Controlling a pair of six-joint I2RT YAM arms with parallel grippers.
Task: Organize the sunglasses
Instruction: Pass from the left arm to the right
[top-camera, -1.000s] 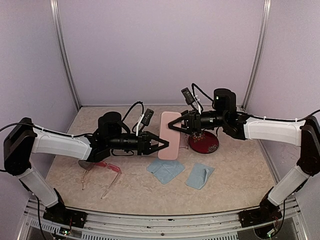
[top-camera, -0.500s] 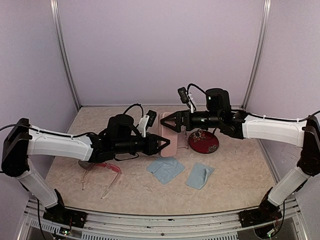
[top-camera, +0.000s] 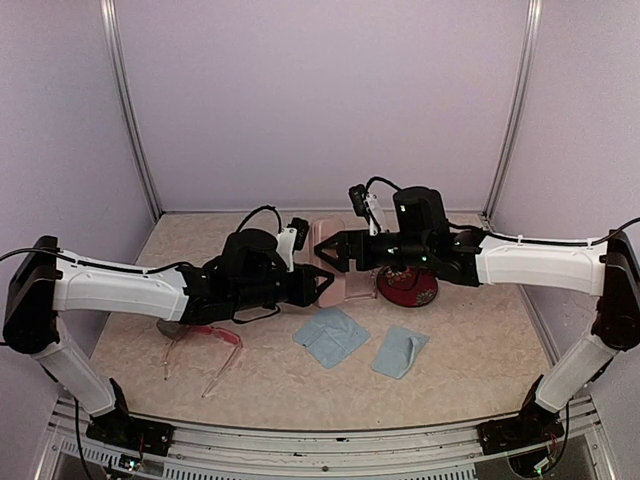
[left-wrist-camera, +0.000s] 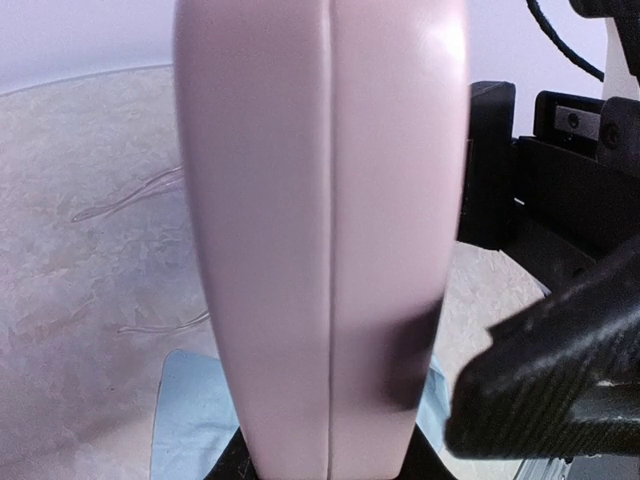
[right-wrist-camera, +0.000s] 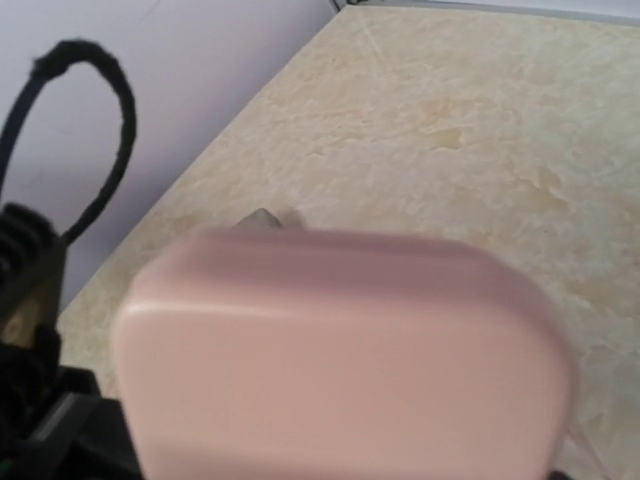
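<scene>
Left claw (top-camera: 320, 285) gripped the pink case (left-wrist-camera: 320, 240); right claw (top-camera: 331, 252) gaped wide at its far end, perhaps touching. Both sunglasses (top-camera: 215, 334) lay on the table (top-camera: 480, 340), one near-left, one mid-table behind the case.

Two pairs, one in left near part of table (top-camera: 470, 350), partly under left arm, one mid-table behind the pink case.
- red-pink sunglasses (top-camera: 215, 334): translucent red frame, lying flat, lens side toward left arm.
- pale clear sunglasses (top-camera: 221, 372): long slim arms unfolded, pointing near; well apart from red pair.
</scene>
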